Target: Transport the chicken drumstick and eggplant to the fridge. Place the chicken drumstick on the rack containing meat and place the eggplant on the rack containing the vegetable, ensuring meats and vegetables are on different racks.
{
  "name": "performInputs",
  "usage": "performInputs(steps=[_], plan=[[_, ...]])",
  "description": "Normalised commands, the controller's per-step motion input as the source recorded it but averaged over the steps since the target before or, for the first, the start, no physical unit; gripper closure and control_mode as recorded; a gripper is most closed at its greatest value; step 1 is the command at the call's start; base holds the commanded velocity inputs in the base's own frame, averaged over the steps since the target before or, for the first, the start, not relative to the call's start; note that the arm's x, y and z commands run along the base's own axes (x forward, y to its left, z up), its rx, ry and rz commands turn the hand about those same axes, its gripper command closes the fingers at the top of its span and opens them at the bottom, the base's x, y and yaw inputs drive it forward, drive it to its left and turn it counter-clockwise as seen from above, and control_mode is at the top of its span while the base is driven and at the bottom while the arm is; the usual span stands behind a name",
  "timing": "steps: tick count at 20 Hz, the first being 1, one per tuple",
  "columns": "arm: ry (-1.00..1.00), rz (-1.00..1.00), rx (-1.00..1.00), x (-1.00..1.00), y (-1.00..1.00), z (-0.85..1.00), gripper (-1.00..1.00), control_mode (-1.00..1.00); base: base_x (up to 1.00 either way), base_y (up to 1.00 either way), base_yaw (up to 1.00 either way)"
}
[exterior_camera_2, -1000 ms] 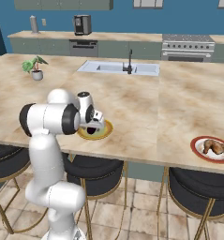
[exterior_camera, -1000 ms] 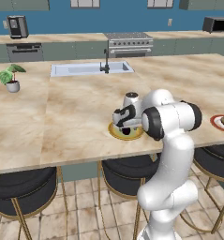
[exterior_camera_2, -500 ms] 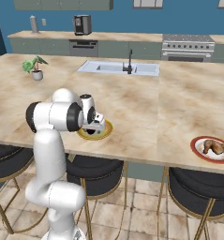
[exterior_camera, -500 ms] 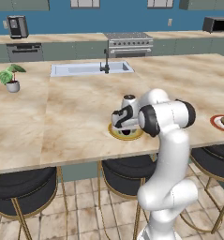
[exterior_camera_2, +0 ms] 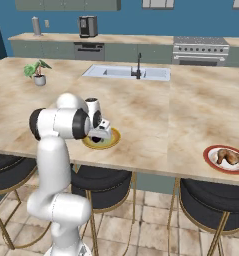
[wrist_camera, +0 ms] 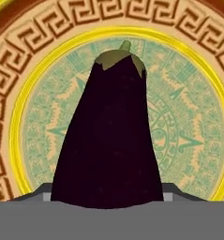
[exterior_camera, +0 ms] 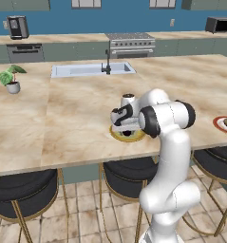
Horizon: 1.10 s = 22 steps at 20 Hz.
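While the hand points straight down over the plate [wrist_camera: 24,84], the eggplant [wrist_camera: 111,140] lies directly between the jaws [wrist_camera: 107,200], its broad dark purple end nearest the camera and its green-capped stem pointing away. Dark finger tips [wrist_camera: 174,191] show on either side of that broad end, seemingly right against its flanks, though the purple bulk hides the contact, so I cannot tell whether the jaws are pinching it or merely flanking it. The eggplant rests on the plate's patterned green centre, ringed by a yellow band and a brown key-pattern border.

From the base cameras, the gripper [exterior_camera: 126,132] sits low over the plate [exterior_camera: 116,136] near the front edge of the marble surface [exterior_camera: 62,123], with the eggplant [exterior_camera: 127,133] a small dark spot beneath it. Compared with a second ago, the arm has moved slightly over the plate, and the plate itself has not shifted.

Farther along the surface, to the robot's right, the chicken drumstick [exterior_camera_2: 228,157] lies on a red-rimmed plate [exterior_camera_2: 211,161], well apart from the gripper. Beyond are a sink [exterior_camera_2: 126,73] and a potted plant [exterior_camera_2: 37,71].
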Motion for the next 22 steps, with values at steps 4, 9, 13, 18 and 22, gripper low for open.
performInputs(steps=[4, 9, 13, 18, 22], plan=[[0.01, -0.09, 0.0, -0.5, -0.1, 0.26, 1.0, -1.0, 0.0, 0.0, 0.0], [0.07, -0.05, 0.02, -0.85, -0.34, 0.6, 1.0, -1.0, 0.0, 0.0, 0.0], [0.06, 0.0, 0.04, -0.93, -0.37, 0.79, 1.0, -1.0, 0.0, 0.0, 0.0], [0.12, 0.0, 0.03, -0.65, -0.3, 0.62, 1.0, -1.0, 0.0, 0.0, 0.0], [0.12, 0.02, 0.05, -0.73, -0.23, 0.66, 1.0, -1.0, 0.0, 0.0, 0.0]])
